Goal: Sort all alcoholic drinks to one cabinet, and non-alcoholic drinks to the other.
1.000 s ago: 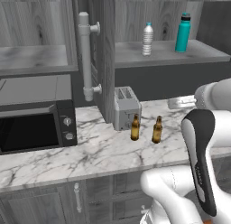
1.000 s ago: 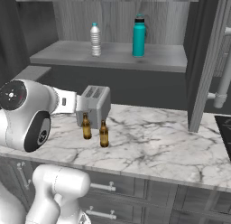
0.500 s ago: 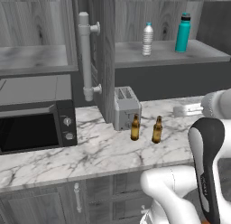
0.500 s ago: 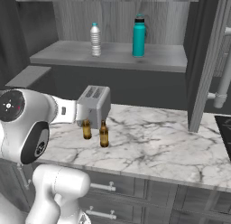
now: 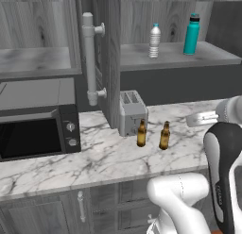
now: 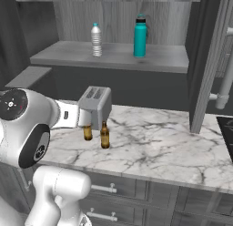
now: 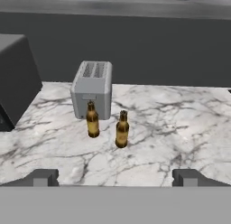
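A: What do we have ahead of our hand [image 7: 115, 177], biggest first?

B: Far beyond it and above, the open cabinet [image 5: 170, 63] with its grey shelf. Lower down, the marble worktop [image 7: 171, 128] stretches out in front of the fingertips.

A: And on the shelf?

B: The teal flask [image 5: 191, 34] and, beside it, the smaller clear water bottle [image 5: 154, 41]. Both stand upright, well apart from the hand and higher than it.

A: On the worktop?

B: The toaster [image 7: 93, 89] sits ahead of the hand, a little to its left. Just in front of the toaster, nearer to us, stand the two beer bottles: the left beer bottle [image 7: 92, 120] close against the toaster's face, the right beer bottle [image 7: 122, 129] just beside it and slightly nearer the hand. Both are upright and lie almost straight ahead, between the lines of the two fingertips.

A: And the hand itself?

B: Spread fully wide, holding nothing, well short of the bottles.
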Controlling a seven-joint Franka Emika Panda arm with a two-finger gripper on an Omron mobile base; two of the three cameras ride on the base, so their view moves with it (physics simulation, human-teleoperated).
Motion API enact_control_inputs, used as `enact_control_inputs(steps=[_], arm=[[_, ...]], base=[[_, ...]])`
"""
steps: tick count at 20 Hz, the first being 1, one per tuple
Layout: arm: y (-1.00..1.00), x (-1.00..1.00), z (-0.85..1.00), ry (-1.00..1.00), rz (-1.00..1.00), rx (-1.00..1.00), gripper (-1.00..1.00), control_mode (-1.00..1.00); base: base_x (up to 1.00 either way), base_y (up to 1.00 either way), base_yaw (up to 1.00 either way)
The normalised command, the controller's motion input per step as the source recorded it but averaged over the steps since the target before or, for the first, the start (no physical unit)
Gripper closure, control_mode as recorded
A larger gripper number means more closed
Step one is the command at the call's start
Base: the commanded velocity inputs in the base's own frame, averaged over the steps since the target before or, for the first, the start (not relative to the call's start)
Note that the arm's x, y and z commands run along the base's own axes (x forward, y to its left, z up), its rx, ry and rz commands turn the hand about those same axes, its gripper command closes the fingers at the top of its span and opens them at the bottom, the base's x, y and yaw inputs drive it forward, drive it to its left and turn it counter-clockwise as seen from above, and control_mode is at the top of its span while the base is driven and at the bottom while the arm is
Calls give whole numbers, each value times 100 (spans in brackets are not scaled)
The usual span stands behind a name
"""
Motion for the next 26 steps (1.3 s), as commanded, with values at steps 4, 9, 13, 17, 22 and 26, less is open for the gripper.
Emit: enact_control_inputs(steps=[4, 9, 13, 17, 22, 26], arm=[[-2, -4, -14, 5, 0, 0, -100, -100], [0, 0, -18, 3, 1, 0, -100, -100], [0, 0, -17, 4, 1, 0, -100, -100], [0, 0, -9, 11, 1, 0, -100, -100], [0, 0, -4, 9, 1, 0, -100, -100], [0, 2, -2, 4, 0, 0, -100, -100]], base=[[0, 0, 0], [0, 0, 0], [0, 0, 0], [0, 0, 0], [0, 0, 0], [0, 0, 0]])
